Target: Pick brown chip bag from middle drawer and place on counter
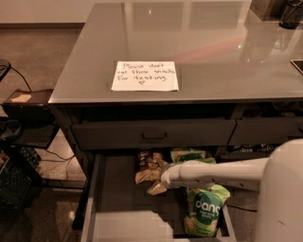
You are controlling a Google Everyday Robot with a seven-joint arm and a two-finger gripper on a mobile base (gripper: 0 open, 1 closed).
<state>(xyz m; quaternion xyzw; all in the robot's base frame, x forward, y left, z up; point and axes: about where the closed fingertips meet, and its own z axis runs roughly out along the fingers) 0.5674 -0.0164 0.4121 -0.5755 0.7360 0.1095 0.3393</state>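
Observation:
The brown chip bag [146, 161] lies near the back of the open middle drawer [118, 208], its wrinkly tan end toward the front left. My gripper [156, 185] is at the end of the white arm that reaches in from the right. It sits low in the drawer, right at the bag's tan end. The counter [222, 52] above is grey and glossy, with a white handwritten note [145, 75] on it.
A green "dang" bag [204, 210] lies at the drawer's front right, and another green bag [189, 155] at the back. A closed drawer front with a black handle [154, 137] is above. Dark items [289, 13] stand at the counter's far right. A crate and cables [14, 184] are on the floor at left.

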